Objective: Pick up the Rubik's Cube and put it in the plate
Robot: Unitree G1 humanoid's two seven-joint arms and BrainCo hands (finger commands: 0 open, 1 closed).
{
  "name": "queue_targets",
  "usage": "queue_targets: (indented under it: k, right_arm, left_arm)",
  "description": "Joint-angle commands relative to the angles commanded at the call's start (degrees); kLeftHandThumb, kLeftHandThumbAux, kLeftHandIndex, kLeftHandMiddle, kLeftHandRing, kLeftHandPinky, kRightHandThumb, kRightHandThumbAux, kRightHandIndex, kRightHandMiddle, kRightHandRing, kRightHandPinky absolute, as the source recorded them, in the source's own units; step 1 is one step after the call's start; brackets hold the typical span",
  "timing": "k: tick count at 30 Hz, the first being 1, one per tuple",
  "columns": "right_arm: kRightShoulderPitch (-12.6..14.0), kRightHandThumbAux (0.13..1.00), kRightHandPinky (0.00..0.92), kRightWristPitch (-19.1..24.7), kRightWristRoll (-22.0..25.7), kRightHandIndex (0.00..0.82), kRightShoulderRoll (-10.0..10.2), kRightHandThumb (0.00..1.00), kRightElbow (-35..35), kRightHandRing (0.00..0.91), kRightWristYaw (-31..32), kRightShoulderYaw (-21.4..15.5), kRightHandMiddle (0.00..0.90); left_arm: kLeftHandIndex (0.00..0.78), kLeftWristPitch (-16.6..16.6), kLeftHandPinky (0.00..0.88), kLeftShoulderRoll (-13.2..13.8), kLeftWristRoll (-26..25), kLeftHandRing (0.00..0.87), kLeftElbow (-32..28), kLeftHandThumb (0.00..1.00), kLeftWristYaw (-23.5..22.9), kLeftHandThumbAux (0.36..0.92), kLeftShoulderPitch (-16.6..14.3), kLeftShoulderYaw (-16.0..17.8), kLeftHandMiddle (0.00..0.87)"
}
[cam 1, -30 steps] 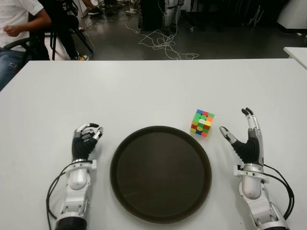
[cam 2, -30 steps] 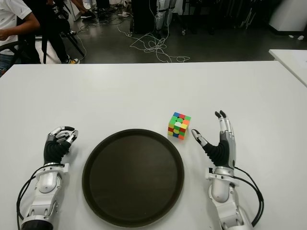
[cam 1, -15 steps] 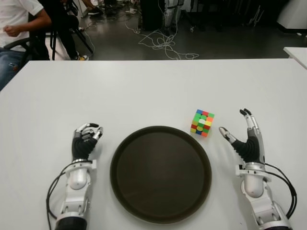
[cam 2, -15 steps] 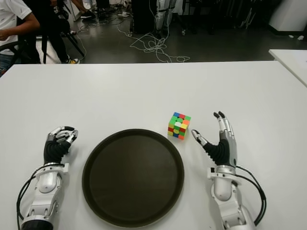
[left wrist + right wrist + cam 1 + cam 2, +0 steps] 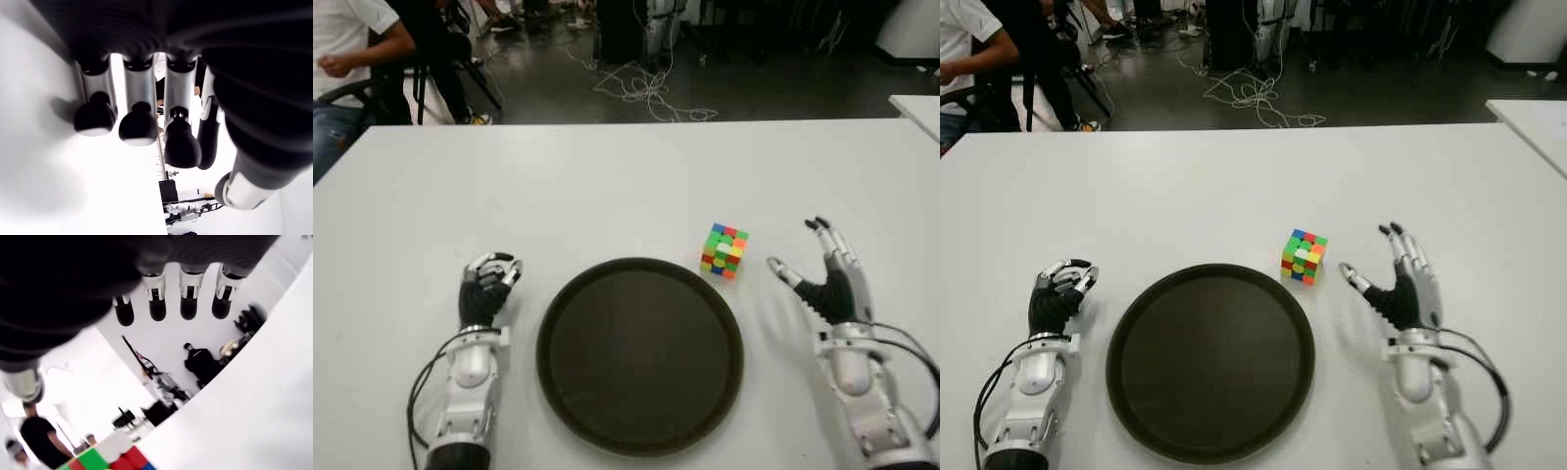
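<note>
Here, line by line:

Table: a white table carries everything, and its far edge meets a dark floor strewn with cables.

Rubik's Cube: the Rubik's Cube sits on the table, just beyond the far right rim of the plate and apart from it, with a green face and a mixed face toward the camera. Neither hand holds it.

Plate: the plate is a round dark dish with a raised rim, lying near the front edge between the two hands, with nothing in it.

Right hand: the right hand shows to the right of the cube, near it but not touching. Its fingers are spread and straight, pointing away from the robot, thumb reaching toward the cube, grasping nothing. In the right wrist view a corner of the cube appears off past the extended fingertips.

Left hand: the left hand shows left of the plate, fingers curled in on themselves around nothing.

Person: a seated person is at the far left, beyond the table.
</note>
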Motion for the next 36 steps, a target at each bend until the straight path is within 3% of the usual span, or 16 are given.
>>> queue_targets:
  k: [9, 16, 21, 36]
  right_arm:
    - [-1.0, 0.381, 0.000, 1.2, -5.1, 0.000, -3.5, 0.211, -0.8, 0.000, 0.0, 1.6, 0.000]
    - [-2.1, 0.369, 0.000, 0.3, -5.6, 0.000, -5.3, 0.259, -0.4, 0.000, 0.1, 2.2, 0.000]
    - [-4.6, 0.365, 0.000, 3.4, -6.5, 0.000, -5.4, 0.266, -3.4, 0.000, 3.2, 3.0, 0.000]
    - [-7.4, 0.388, 0.000, 9.3, -9.9, 0.000, -6.4, 0.273, -6.6, 0.000, 9.2, 5.6, 0.000]
  left_arm:
    - [0.442, -0.4, 0.814, 0.3, 0.0, 0.830, 0.0, 0.702, -0.6, 0.707, 0.2, -0.4, 0.811]
    - [0.442, -1.0, 0.811, 0.8, 0.3, 0.829, -0.1, 0.702, -1.3, 0.708, 0.4, -1.0, 0.810]
    - [0.443, -1.2, 0.813, 0.3, 0.0, 0.829, -0.7, 0.703, -0.7, 0.707, 0.7, -1.1, 0.809]
    - [0.442, -0.7, 0.806, 0.3, 0.4, 0.826, -0.3, 0.703, 0.5, 0.708, 0.6, -1.1, 0.807]
